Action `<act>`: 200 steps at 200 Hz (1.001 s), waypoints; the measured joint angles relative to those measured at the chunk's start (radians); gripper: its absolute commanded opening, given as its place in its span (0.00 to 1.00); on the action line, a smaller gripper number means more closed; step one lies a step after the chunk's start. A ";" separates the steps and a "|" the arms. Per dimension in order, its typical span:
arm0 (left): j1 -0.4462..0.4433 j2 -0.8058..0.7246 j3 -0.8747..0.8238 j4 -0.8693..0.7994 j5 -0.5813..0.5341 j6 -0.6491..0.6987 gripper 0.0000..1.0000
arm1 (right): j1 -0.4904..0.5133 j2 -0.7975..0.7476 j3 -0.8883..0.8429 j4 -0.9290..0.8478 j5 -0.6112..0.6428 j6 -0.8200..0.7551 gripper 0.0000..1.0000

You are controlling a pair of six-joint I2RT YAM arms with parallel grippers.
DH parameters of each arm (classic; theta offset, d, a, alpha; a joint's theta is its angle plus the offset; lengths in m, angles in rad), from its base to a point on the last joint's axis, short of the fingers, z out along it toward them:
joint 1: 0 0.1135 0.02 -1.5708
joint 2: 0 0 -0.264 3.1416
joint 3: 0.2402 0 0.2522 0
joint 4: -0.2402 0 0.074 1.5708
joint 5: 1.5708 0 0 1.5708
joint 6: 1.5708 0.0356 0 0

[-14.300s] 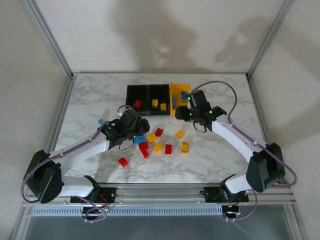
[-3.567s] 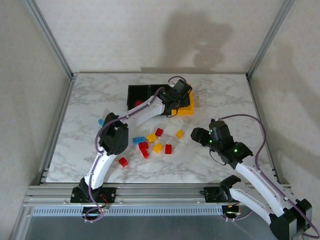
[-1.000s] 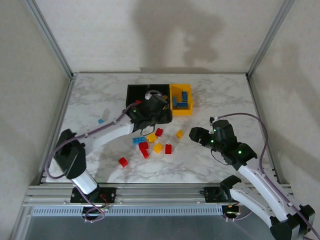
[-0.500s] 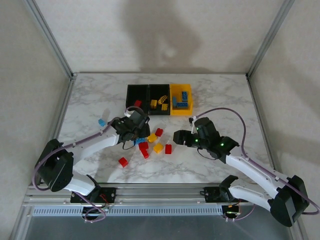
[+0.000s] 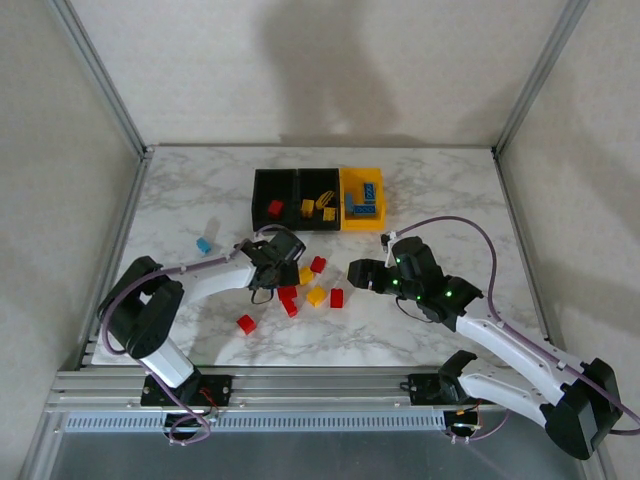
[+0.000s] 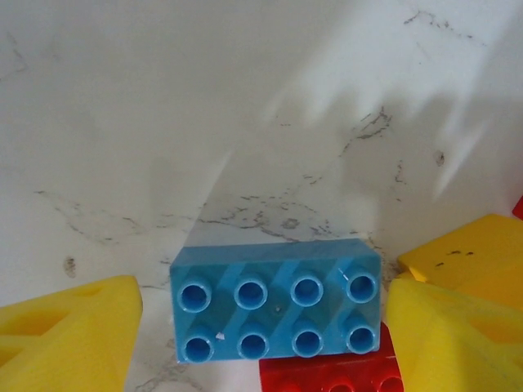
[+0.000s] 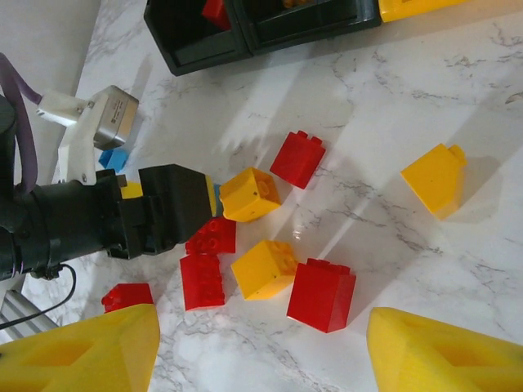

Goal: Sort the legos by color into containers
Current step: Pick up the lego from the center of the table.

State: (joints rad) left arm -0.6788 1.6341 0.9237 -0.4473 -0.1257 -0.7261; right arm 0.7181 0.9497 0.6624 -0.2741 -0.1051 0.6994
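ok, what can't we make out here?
- Top external: blue 2x4 brick largely covered by left tool.
- Left wrist: red brick cut by bottom edge.
- Right wrist: yellow-orange bin cut by top edge, contents out of frame.

Containers: three open-topped bins joined in a row at the far middle of the worktop. Left black bin (image 5: 275, 174) holds one red brick (image 5: 275, 208); middle black bin (image 5: 318, 173) holds three yellow bricks (image 5: 307, 207); yellow-orange bin (image 5: 361, 171) holds blue bricks (image 5: 368, 190). Legos, loose, nearer: blue eight-stud brick (image 6: 276, 312), flat, studs up, against a red neighbour (image 6: 327, 380); clustered red pieces (image 7: 322, 295) and yellow pieces (image 7: 264, 268); lone yellow brick (image 7: 435, 178) to the right; lone red brick (image 5: 246, 323) nearest; small blue brick (image 5: 204, 244) apart, left.
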 measured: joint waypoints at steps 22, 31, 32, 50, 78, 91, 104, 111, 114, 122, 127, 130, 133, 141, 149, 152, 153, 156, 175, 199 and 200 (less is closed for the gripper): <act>0.000 0.018 -0.003 0.011 0.003 0.000 0.79 | 0.000 0.000 0.000 0.000 0.002 0.000 0.68; 0.000 0.026 -0.004 0.017 0.006 0.000 0.79 | 0.000 0.001 0.000 0.000 0.006 0.000 0.68; 0.000 0.027 -0.004 0.018 0.007 0.000 0.78 | 0.000 0.001 0.000 0.000 0.006 0.000 0.68; 0.000 0.039 -0.004 0.027 0.010 0.000 0.73 | 0.000 0.003 0.000 -0.001 0.008 0.000 0.68; 0.000 0.041 -0.004 0.032 0.010 0.004 0.62 | 0.000 0.003 0.000 -0.002 0.008 0.000 0.68; 0.000 0.040 -0.004 0.033 0.009 0.003 0.57 | 0.000 0.003 0.000 -0.002 0.009 0.001 0.68; 0.000 0.039 -0.004 0.033 0.008 0.003 0.56 | 0.000 0.003 -0.002 -0.003 0.011 0.003 0.67; 0.000 0.037 -0.004 0.032 0.008 0.003 0.56 | 0.000 0.003 -0.003 -0.002 0.012 0.003 0.68; 0.000 0.037 -0.004 0.032 0.008 0.003 0.56 | 0.000 0.003 -0.003 -0.003 0.014 0.003 0.68; 0.000 0.035 -0.004 0.027 0.005 0.004 0.56 | 0.000 0.003 -0.003 -0.003 0.016 0.003 0.68; 0.000 0.033 -0.004 0.023 0.004 0.004 0.56 | 0.000 0.003 -0.003 -0.003 0.016 0.003 0.68; 0.000 0.031 -0.004 0.021 0.002 0.004 0.56 | 0.000 0.003 -0.003 -0.003 0.017 0.003 0.68; 0.000 0.030 -0.004 0.017 0.001 0.004 0.56 | 0.000 0.003 -0.004 -0.002 0.018 0.003 0.68; 0.000 0.020 -0.003 0.006 -0.003 0.004 0.56 | 0.000 0.003 -0.004 -0.002 0.019 0.003 0.68; 0.000 0.009 -0.001 -0.004 -0.005 0.004 0.55 | 0.000 0.003 -0.004 -0.002 0.019 0.003 0.68; 0.000 0.005 0.000 -0.008 -0.006 0.004 0.55 | 0.000 0.003 -0.004 -0.002 0.018 0.003 0.68; 0.000 0.003 0.001 -0.011 -0.006 0.004 0.55 | 0.000 0.003 -0.004 -0.002 0.018 0.003 0.68; 0.000 -0.002 0.003 -0.015 -0.006 0.004 0.55 | 0.000 0.003 -0.004 -0.002 0.018 0.003 0.68; 0.000 -0.033 0.029 -0.036 -0.010 0.004 0.55 | 0.000 0.003 -0.005 0.000 0.018 0.003 0.68; 0.000 -0.069 0.069 -0.043 -0.009 0.004 0.55 | 0.000 -0.003 -0.009 0.002 0.018 0.004 0.68; 0.000 -0.070 0.070 -0.042 -0.008 0.004 0.55 | 0.000 -0.004 -0.009 0.001 0.018 0.004 0.68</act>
State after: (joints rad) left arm -0.6788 1.5642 0.9936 -0.4896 -0.1341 -0.7223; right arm 0.7181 0.9459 0.6533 -0.2729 -0.0875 0.7036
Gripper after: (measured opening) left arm 0.611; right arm 0.677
